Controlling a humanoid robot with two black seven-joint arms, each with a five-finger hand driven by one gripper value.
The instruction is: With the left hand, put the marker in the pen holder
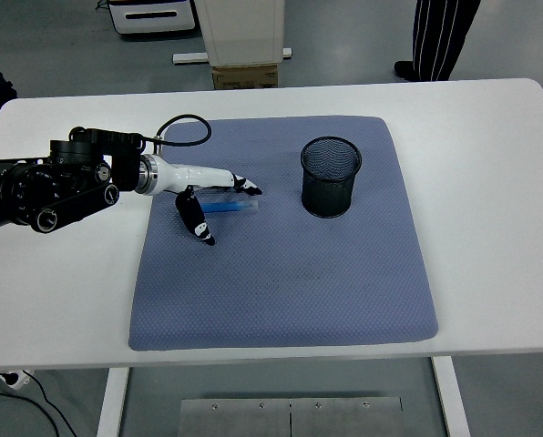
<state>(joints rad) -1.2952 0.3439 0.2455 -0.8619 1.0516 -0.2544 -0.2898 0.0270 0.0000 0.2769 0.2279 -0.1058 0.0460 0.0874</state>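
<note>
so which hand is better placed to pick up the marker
Left. The left hand is over the blue marker on the mat, fingers spread above it and thumb on its near side, not yet closed. The right arm is not in view. The pen holder stands to the marker's right.

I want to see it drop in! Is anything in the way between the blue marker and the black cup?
Nothing visible: only bare blue mat lies between the marker and the pen holder.
</note>
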